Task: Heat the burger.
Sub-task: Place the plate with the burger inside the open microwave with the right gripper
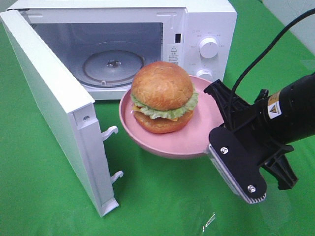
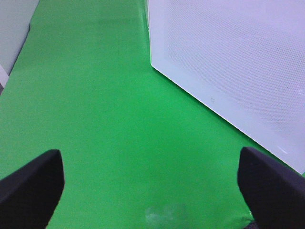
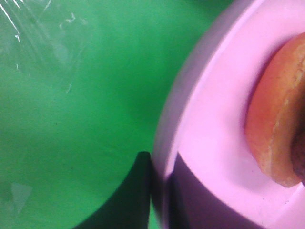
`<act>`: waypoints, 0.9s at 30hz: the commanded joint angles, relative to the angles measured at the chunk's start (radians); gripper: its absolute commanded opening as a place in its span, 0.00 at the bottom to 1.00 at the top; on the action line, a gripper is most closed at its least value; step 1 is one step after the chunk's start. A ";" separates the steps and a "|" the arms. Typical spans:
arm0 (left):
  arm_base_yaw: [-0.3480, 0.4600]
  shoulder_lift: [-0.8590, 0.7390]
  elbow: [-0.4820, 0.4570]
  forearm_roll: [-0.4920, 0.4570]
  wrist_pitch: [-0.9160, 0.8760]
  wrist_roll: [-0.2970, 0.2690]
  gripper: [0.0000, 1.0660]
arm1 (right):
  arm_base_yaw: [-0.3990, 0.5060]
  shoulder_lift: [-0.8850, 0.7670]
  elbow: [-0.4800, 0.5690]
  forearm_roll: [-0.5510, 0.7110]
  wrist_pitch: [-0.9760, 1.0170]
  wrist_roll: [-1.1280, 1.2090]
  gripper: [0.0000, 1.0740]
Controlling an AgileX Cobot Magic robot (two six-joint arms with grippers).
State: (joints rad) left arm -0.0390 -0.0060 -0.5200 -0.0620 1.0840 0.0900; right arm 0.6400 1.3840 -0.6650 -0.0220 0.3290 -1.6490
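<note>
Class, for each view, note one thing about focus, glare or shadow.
Exterior high: sharp, even light, soft shadow under the plate. Left wrist: microwave door washed out, dark fingers soft. Right wrist: plate rim and burger too close, blurred; glare streaks on the green cloth.

**Microwave station, high view**

White microwave (image 1: 197,19), door (image 1: 49,98) swung wide open to the left, glass turntable (image 1: 110,66) visible inside, two dials (image 1: 208,47) on the right-hand panel. Burger (image 1: 162,96), bun over lettuce, cheese and patty, upright on pink plate (image 1: 167,142) just before the cavity. Right end effector (image 1: 211,145) clamped on the plate's right rim. Green bench (image 1: 39,196) beneath.
</note>
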 commanded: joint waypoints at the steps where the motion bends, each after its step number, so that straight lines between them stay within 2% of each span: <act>1: -0.004 -0.017 0.002 0.001 -0.014 0.000 0.85 | 0.014 0.018 -0.036 -0.003 -0.071 0.006 0.00; 11: -0.004 -0.017 0.002 0.001 -0.014 0.000 0.85 | 0.014 0.102 -0.113 -0.003 -0.085 0.006 0.00; 18: -0.004 -0.017 0.002 0.001 -0.014 0.000 0.85 | 0.064 0.180 -0.170 -0.003 -0.100 0.006 0.00; 27: -0.004 -0.017 0.002 0.001 -0.014 0.000 0.85 | 0.064 0.251 -0.226 0.001 -0.135 0.006 0.00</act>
State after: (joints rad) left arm -0.0390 -0.0060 -0.5200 -0.0620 1.0840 0.0900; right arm 0.7040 1.6390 -0.8620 -0.0290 0.2660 -1.6480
